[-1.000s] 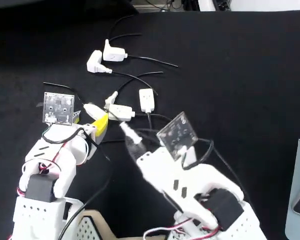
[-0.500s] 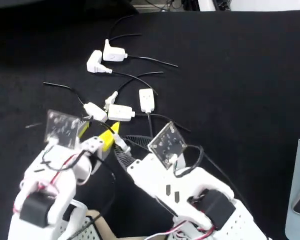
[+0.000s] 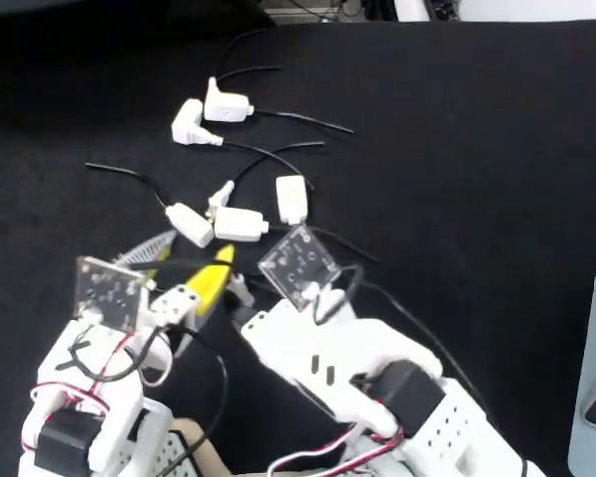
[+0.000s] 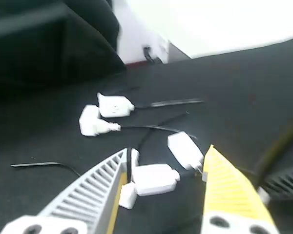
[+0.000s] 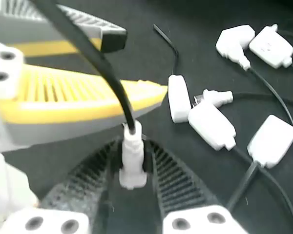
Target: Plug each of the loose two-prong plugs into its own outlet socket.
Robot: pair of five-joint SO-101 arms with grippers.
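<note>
Two grippers crowd the near side of the black table. My left gripper is spread wide, with nothing between its grey and yellow fingers. My right gripper is clenched on a white plug, pinched between the black fingers. Its black cable runs up across the left arm's yellow finger. The plug hangs over the cloth just short of the middle cluster of white pieces, and it sits in no socket. A lone socket block lies just beside that cluster. Another white pair lies farther back, touching — I cannot tell whether they are mated. At the right edge stands a pale bin — something dark is inside, but I cannot make it out.
</note>
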